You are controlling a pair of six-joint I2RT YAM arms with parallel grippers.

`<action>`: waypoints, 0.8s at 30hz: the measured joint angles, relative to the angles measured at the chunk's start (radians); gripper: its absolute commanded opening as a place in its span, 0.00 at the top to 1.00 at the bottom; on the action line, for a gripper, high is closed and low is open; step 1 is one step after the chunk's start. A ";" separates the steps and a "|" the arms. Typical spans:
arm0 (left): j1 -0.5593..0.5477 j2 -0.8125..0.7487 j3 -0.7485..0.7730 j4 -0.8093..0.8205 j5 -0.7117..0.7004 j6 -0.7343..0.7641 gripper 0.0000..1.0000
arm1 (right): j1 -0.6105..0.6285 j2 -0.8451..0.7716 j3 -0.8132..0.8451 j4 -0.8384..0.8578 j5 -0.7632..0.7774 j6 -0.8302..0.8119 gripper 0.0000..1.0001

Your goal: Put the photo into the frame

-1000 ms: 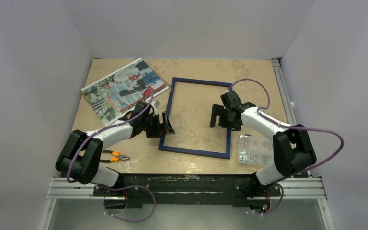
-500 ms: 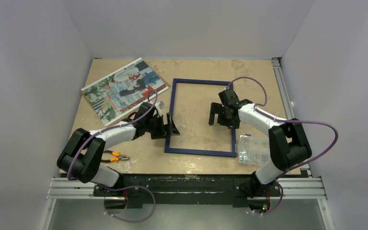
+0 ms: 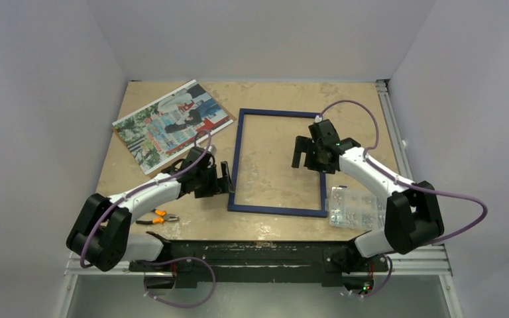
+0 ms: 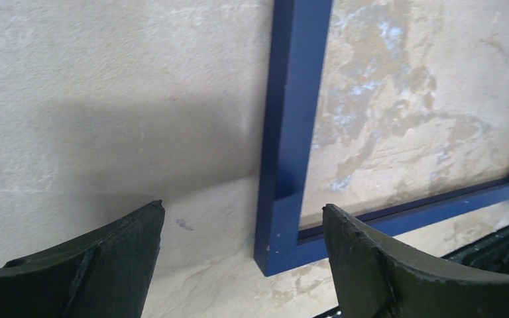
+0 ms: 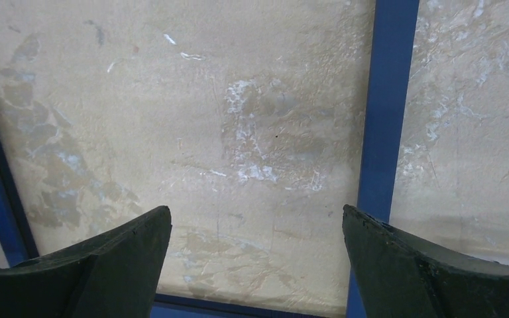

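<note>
The dark blue frame [image 3: 278, 113] lies flat in the middle of the table, and bare tabletop shows through it. The photo [image 3: 169, 124], a colour print, lies at the far left, apart from the frame. My left gripper [image 3: 225, 179] is open and empty, just outside the frame's left rail near its near-left corner. In the left wrist view that frame corner [image 4: 275, 255] sits between the gripper's [image 4: 243, 205] fingers. My right gripper [image 3: 299, 154] hovers open over the frame's inside, close to the right rail. In the right wrist view the gripper [image 5: 257, 208] shows only table between its fingers, with the frame rail [image 5: 390, 99] by the right finger.
Orange-handled pliers [image 3: 159, 215] lie near the left arm's base. A clear plastic box [image 3: 351, 207] of small parts sits just right of the frame's near-right corner. White walls close in the table on three sides.
The frame's near end slid right, so it now lies squarer. My left gripper drew back to the left rail's outer side. My right gripper moved a little farther away.
</note>
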 measured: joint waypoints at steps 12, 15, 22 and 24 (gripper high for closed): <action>-0.058 0.100 0.074 -0.032 -0.056 0.026 0.40 | -0.027 -0.132 -0.055 -0.004 -0.076 0.015 0.01; -0.085 0.136 0.107 -0.042 -0.074 0.027 0.47 | -0.050 -0.165 -0.092 -0.002 -0.107 0.023 0.02; -0.116 0.222 0.180 -0.064 -0.112 0.026 0.80 | -0.107 -0.215 -0.138 -0.004 -0.172 0.034 0.02; -0.116 0.240 0.195 -0.068 -0.109 0.022 0.90 | -0.122 -0.222 -0.139 -0.003 -0.190 0.036 0.02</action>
